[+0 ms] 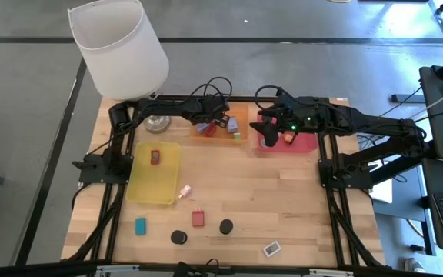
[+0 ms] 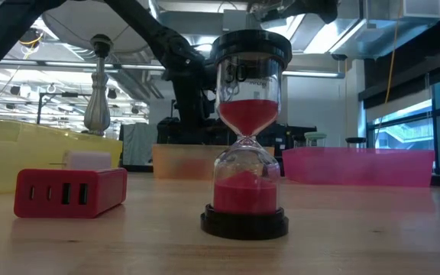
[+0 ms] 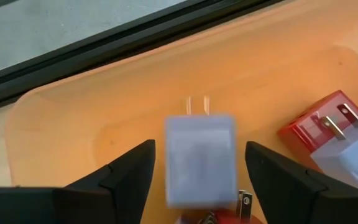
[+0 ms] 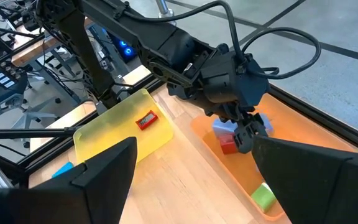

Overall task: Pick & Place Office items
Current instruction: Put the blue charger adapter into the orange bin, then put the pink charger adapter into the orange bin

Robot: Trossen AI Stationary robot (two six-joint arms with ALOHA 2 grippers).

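Observation:
My left gripper (image 1: 215, 123) is open over the orange tray (image 3: 104, 106). A blurred lavender plug block (image 3: 201, 158) shows between its fingers, with a gap on each side, above the tray floor. A red plug block (image 3: 322, 124) and a white one lie in that tray, along with a green piece (image 4: 263, 196). My right gripper (image 1: 271, 137) is open over the red tray (image 1: 302, 145), touching nothing. A red piece (image 1: 154, 157) lies in the yellow tray (image 1: 154, 173). On the bare table are a teal block (image 1: 140, 225), a red block (image 1: 198, 218), two black-capped hourglasses (image 1: 178, 238) (image 1: 226, 227), a pink bit (image 1: 184, 190) and a white tag (image 1: 271, 248).
The white-shaded lamp (image 1: 121, 46) stands at the table's far left corner, close behind my left arm. The three trays sit along the far half. In the low view an hourglass (image 2: 244, 137) and a red block (image 2: 71, 191) stand near the near edge.

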